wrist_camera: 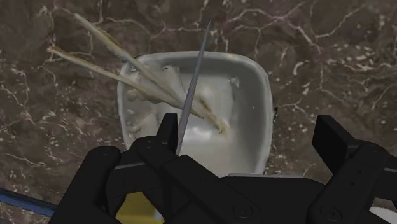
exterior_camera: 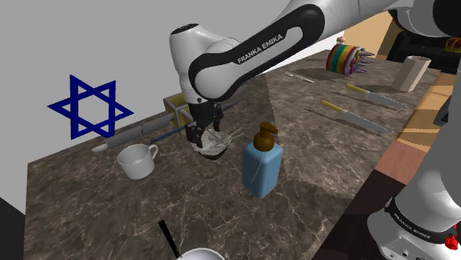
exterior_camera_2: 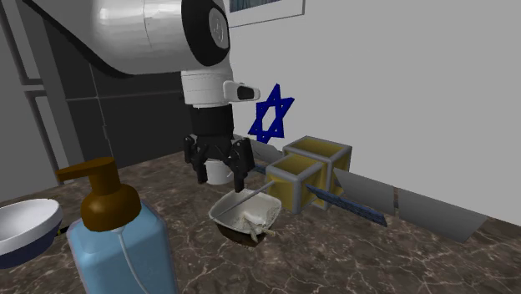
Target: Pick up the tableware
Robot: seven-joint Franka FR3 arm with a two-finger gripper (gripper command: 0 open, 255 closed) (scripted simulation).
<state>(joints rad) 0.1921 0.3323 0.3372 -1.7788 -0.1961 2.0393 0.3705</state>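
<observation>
A small white bowl [exterior_camera: 212, 148] with a dark underside stands on the marble counter and holds pale chopsticks [wrist_camera: 108, 57] and a thin grey stick [wrist_camera: 196, 70]. My black gripper [exterior_camera: 202, 136] hangs open just above it. In the wrist view the gripper [wrist_camera: 249, 139] straddles one side wall of the bowl [wrist_camera: 210, 114]: one finger is over the inside, the other outside the rim. Neither finger visibly touches the bowl. From the second exterior view, the gripper [exterior_camera_2: 223, 175] sits directly over the bowl [exterior_camera_2: 246, 217], fingertips near rim height.
A white mug [exterior_camera: 138, 160] stands close on the shoulder view's left, a blue soap bottle [exterior_camera: 262, 166] close on the right. Yellow open boxes [exterior_camera_2: 317, 163] sit behind the bowl by the wall. Knives [exterior_camera: 354, 118] and a rainbow holder [exterior_camera: 347, 57] lie farther along the counter.
</observation>
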